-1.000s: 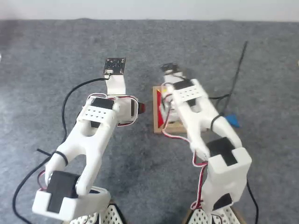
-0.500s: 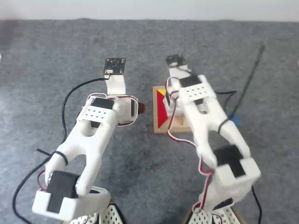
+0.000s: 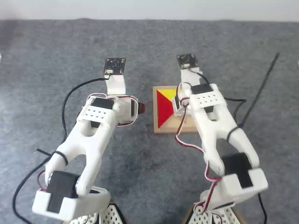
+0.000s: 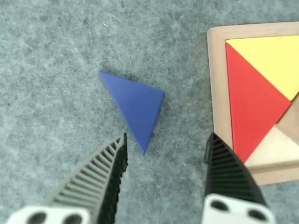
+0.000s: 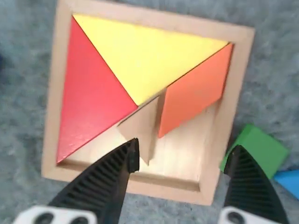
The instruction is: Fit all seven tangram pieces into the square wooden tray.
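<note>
Flat on the grey carpet (image 3: pixel 56 56), the square wooden tray (image 5: pixel 51 98), right under the right arm (image 3: pixel 219 130), handy for dropping pieces straight in. Inside it, the big red triangle (image 5: pixel 88 93) and the big yellow triangle (image 5: pixel 145 56), touching along one edge and tucked into the corners to save room. Next, the orange slanted piece (image 5: pixel 196 88), snug against the yellow one and a tray wall. Then the small pale wooden triangle (image 5: pixel 142 128), touching the red and the orange; hard to tell if fully flat. Looks about half done: four pieces in, bare wood left along one wall.

Outside, the blue triangle (image 4: pixel 135 105), flat on the carpet just beside the tray, easy to grab from above. At the tray's other side, the green piece (image 5: pixel 257 149) near the wall, with a light blue piece (image 5: pixel 287 179) close by it.

Right arm stretched forward over the tray. Right claw (image 5: pixel 184 147) pointing down, wide open, holding nothing, above the bare wood.

Left arm (image 3: pixel 93 135) stretched forward beside the tray. Left claw (image 4: pixel 167 140) pointing down too, open and empty, just off the blue triangle's tip. Probably lined up for that piece.
</note>
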